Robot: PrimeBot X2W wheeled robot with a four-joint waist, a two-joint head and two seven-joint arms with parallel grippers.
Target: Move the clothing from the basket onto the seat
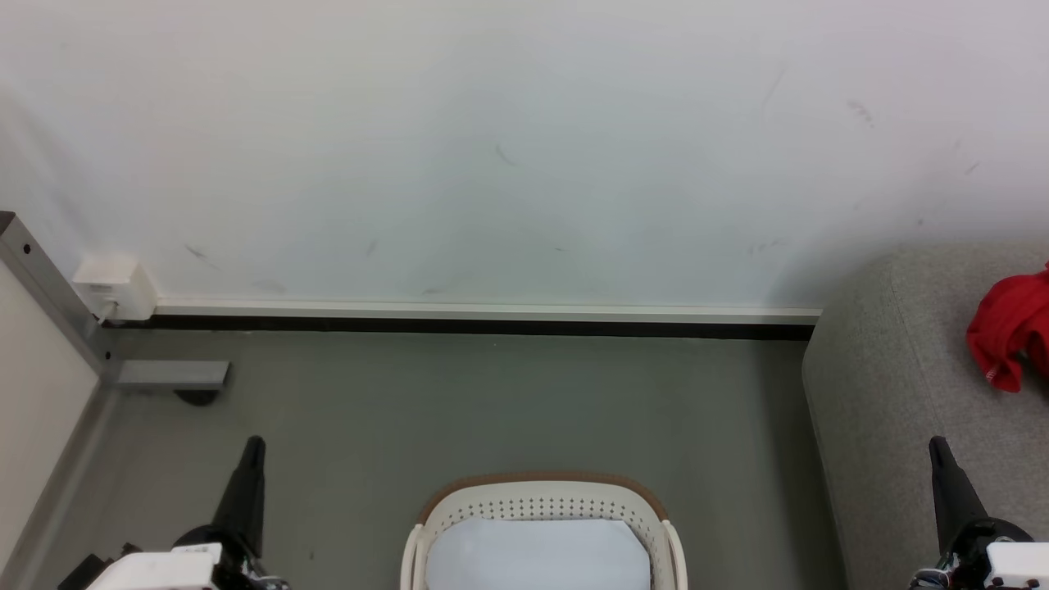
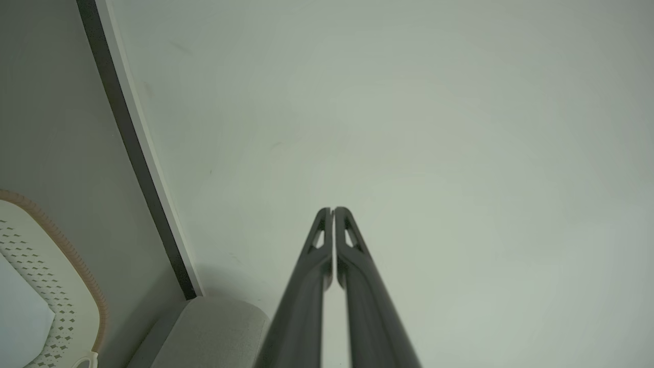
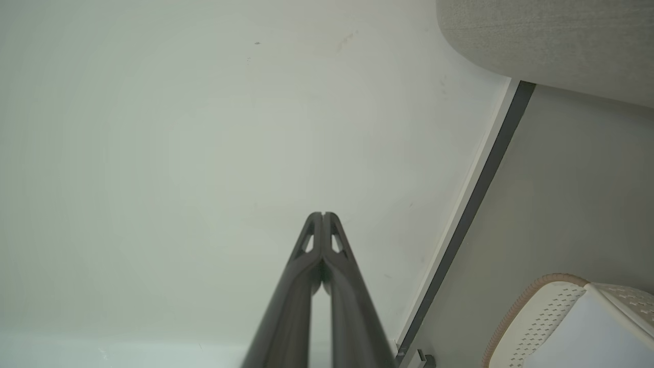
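"While the head camera looks down at the grey floor (image 1: 492, 401), where is the clothing (image 1: 1010, 332)?"

"At three o'clock: a crumpled bright red heap lying on the light grey seat (image 1: 893, 385), cut off by the frame edge."

"And the basket (image 1: 541, 494)?"

"At six o'clock, on the floor, well apart from the clothing, holding a flat white sheet (image 1: 537, 553)."

"And the left end effector (image 2: 333, 210)?"

"At seven o'clock, clenched, fingers pressed together, empty. The right end effector (image 3: 323, 214), at five o'clock, is clenched and empty too; both point toward the white wall (image 1: 524, 147)."
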